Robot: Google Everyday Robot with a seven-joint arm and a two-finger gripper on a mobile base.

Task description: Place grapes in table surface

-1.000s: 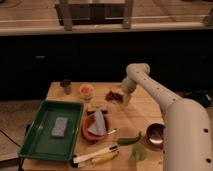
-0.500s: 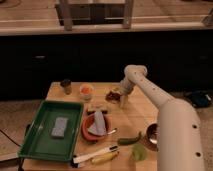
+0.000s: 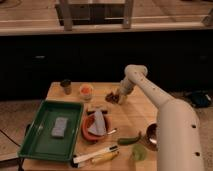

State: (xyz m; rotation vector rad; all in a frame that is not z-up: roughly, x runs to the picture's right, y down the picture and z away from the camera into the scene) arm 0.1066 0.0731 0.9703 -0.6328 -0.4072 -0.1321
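I see a green tray point(image 3: 42, 144) holding a grey block point(image 3: 60, 127), a red plate point(image 3: 86, 134), a dark cup point(image 3: 66, 86), a green pepper point(image 3: 130, 139), and an orange-filled cup point(image 3: 86, 90) just left of my claw point(image 3: 119, 96).
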